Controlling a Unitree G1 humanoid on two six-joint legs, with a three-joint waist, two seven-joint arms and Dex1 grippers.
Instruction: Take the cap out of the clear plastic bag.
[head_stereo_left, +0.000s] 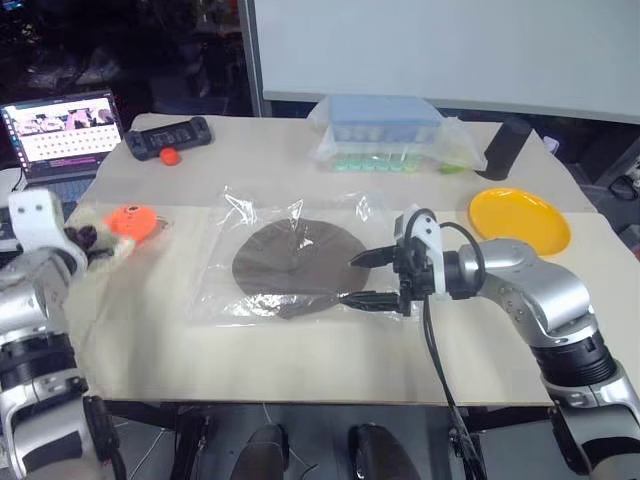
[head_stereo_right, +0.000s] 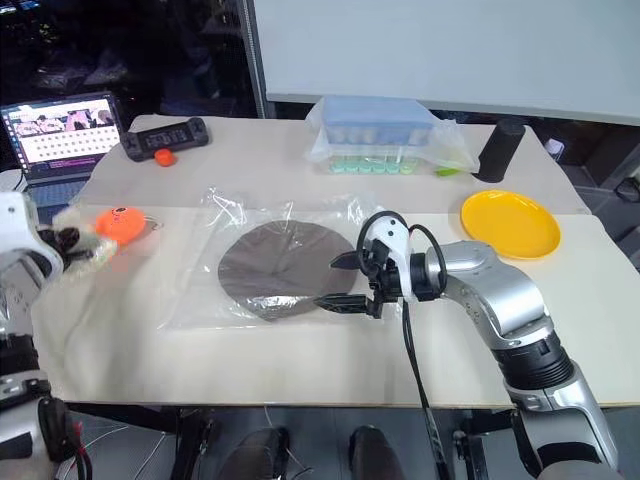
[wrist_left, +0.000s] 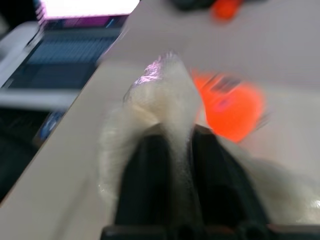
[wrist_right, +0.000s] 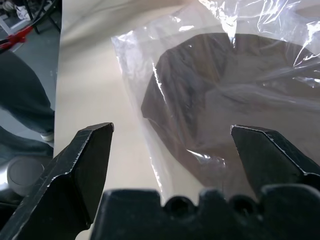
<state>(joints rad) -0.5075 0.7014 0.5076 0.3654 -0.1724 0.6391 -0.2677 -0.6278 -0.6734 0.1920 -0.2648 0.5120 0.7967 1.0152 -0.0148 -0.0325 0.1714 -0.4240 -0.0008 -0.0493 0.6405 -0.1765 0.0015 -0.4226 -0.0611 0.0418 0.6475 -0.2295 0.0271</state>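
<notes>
The dark brown cap (head_stereo_left: 290, 258) lies flat inside the clear plastic bag (head_stereo_left: 225, 290) in the middle of the table. My right gripper (head_stereo_left: 368, 278) is at the bag's right edge, pointing left. It is open wide, one fingertip over the cap's rim and the other by the bag's near corner. The right wrist view shows the cap (wrist_right: 215, 90) under glossy film between the spread fingers (wrist_right: 85, 155), with nothing pinched. My left gripper (wrist_left: 175, 135) is far out at the table's left edge, shut on a pale crinkly wrap (wrist_left: 160, 95) next to an orange thing (head_stereo_left: 133, 220).
A laptop (head_stereo_left: 62, 130) stands at the far left. A black controller (head_stereo_left: 168, 135) and a small red ball (head_stereo_left: 170, 155) lie behind. A blue-lidded box in its own clear bag (head_stereo_left: 385, 130), a black cylinder (head_stereo_left: 505, 148) and a yellow plate (head_stereo_left: 520, 218) are at the back right.
</notes>
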